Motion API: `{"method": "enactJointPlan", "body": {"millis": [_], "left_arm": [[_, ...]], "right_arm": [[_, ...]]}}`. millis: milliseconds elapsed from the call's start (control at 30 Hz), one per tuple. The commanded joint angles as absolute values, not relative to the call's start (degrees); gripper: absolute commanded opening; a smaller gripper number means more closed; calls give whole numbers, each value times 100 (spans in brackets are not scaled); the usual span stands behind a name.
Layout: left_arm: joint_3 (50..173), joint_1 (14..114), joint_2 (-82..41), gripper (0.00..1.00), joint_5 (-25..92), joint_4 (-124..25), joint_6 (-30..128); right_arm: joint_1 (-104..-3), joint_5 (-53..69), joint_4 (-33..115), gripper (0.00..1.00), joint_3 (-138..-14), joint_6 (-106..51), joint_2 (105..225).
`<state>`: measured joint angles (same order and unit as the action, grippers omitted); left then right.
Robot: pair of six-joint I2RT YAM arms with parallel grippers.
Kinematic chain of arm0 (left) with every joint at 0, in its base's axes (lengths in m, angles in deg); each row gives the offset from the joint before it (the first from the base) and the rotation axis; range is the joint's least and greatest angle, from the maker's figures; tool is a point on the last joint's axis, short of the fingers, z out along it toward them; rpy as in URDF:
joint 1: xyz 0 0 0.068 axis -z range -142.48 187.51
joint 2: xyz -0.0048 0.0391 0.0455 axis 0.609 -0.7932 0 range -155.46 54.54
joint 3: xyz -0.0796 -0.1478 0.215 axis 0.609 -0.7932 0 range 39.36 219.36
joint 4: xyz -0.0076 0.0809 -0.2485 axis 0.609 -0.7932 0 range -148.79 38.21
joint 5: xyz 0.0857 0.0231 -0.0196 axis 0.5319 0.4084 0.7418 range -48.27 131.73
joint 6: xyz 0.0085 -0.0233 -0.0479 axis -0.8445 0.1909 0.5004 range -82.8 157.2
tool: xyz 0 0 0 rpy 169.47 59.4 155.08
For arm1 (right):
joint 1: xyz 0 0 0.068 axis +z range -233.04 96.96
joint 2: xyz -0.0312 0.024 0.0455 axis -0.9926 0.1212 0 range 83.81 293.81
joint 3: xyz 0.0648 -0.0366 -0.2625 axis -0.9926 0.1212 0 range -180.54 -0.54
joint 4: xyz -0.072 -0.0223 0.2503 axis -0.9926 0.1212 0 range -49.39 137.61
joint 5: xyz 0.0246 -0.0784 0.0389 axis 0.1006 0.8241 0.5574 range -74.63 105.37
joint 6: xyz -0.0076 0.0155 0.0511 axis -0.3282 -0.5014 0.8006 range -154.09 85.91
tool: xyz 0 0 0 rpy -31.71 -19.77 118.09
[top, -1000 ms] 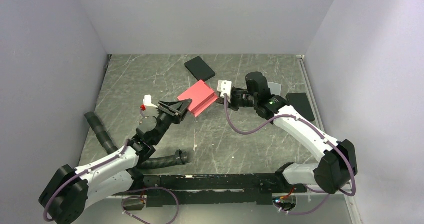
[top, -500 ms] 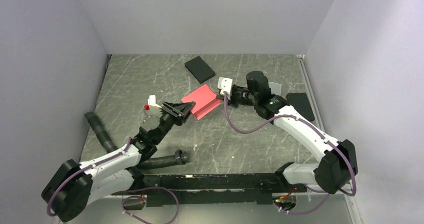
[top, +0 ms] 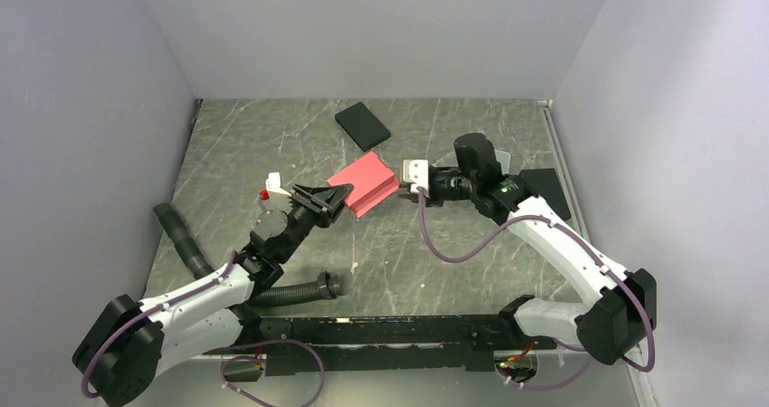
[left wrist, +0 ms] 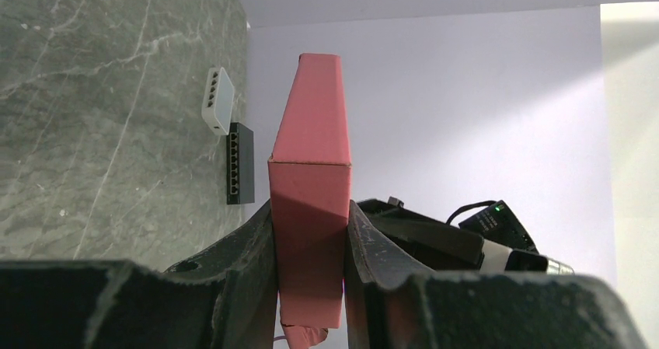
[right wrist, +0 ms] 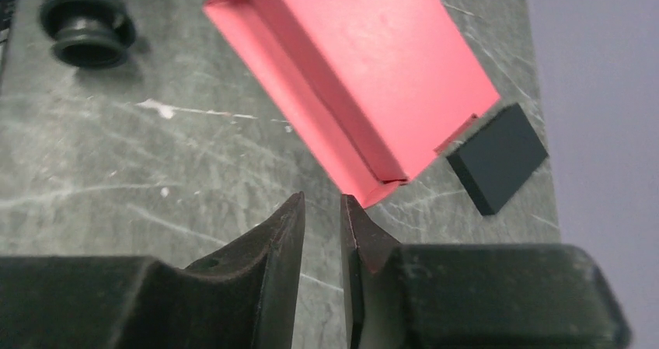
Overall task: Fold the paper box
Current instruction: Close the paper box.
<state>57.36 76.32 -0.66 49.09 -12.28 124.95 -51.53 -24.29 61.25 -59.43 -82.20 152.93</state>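
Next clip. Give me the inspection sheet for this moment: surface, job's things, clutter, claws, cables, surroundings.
Surface: grey marbled table with pale scratch marks.
Job's things: pinkish-red paper box, partly folded, one long side open in the right wrist view, lifted clear of the table.
Clutter: black flat box at the far side; black ribbed hose near the left arm; black flat item at the right edge.
Claws: left claw clamped on one end of the paper box; right claw slightly open, empty, just short of the box's corner.
Cables: purple cable looping off the right arm; another runs along the left arm.
Surroundings: plain pale walls on three sides.
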Motion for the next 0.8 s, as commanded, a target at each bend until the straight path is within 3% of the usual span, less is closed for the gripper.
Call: {"method": "enactJointPlan", "body": {"millis": [0,200,333,633,767], "left_arm": [[5966,7641,26,0,4923,-1260,12439],[5994,7635,-65,0,4901,-1198,12449],[6039,7634,-116,0,4907,-1288,12463],[6193,7632,-344,0,5008,-1277,12411],[6212,7636,-343,0,5201,-1242,12329]], "right_arm": [[-5130,-3656,6938,24,-6129,-9174,15118],[-4780,-3375,6803,13,-6213,-8894,15243],[-4635,-3505,6488,26,-6168,-8457,15179],[-3952,-2619,4659,23,-6185,-5271,15635],[-3901,-2133,4338,21,-6101,-4679,15715]]}}
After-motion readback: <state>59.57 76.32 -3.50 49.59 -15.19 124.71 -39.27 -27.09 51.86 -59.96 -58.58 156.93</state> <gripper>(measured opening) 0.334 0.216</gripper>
